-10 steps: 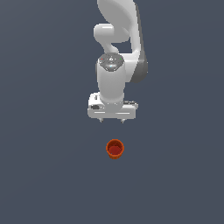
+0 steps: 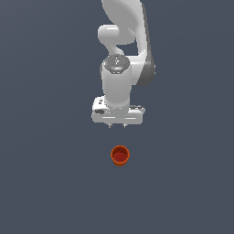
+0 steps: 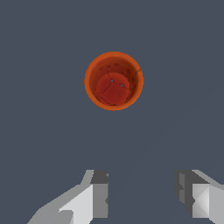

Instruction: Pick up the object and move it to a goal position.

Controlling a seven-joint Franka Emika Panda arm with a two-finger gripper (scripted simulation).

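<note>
The object (image 2: 119, 156) is a small orange-red round cup with a darker red inside, standing upright on the dark grey floor. My white gripper (image 2: 117, 125) hangs above and behind it, apart from it, pointing down. In the wrist view the cup (image 3: 113, 81) lies ahead of my two fingertips (image 3: 99, 194), and the gripper (image 3: 142, 194) is open with nothing between its fingers. The cup is about as wide as the gap of the jaws.
A flat dark grey floor (image 2: 45, 183) fills the scene around the cup. The white arm (image 2: 123, 41) rises toward the top of the exterior view.
The arm stands about where it was; the gripper may have shifted slightly. The cup has not moved.
</note>
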